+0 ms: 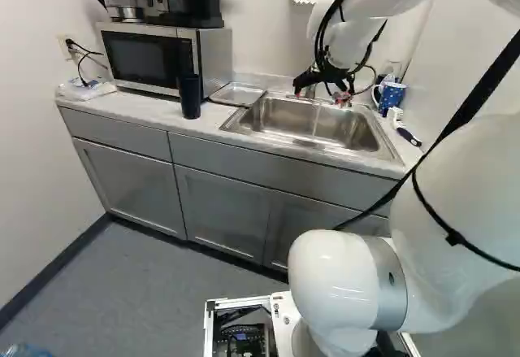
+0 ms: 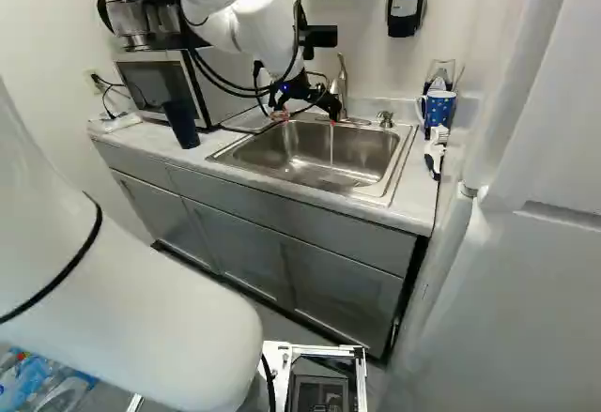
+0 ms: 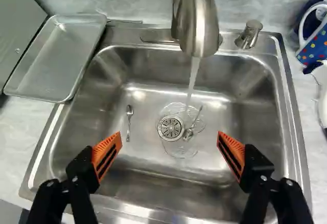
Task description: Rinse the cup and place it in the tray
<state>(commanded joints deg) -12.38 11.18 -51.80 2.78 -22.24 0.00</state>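
The white arm (image 1: 431, 211) reached forward over the sink (image 3: 148, 173), its gripper (image 2: 306, 115) pointing down into the basin with the orange-padded fingers spread wide and nothing between them. Water (image 3: 193, 78) ran from the tap (image 3: 199, 25) at the far side. The dark cup (image 1: 190, 97) stood upright on the counter (image 1: 146, 113), left of the metal tray (image 3: 56, 55) at the sink's left; a dotted blue mug (image 2: 439, 109) stood right.
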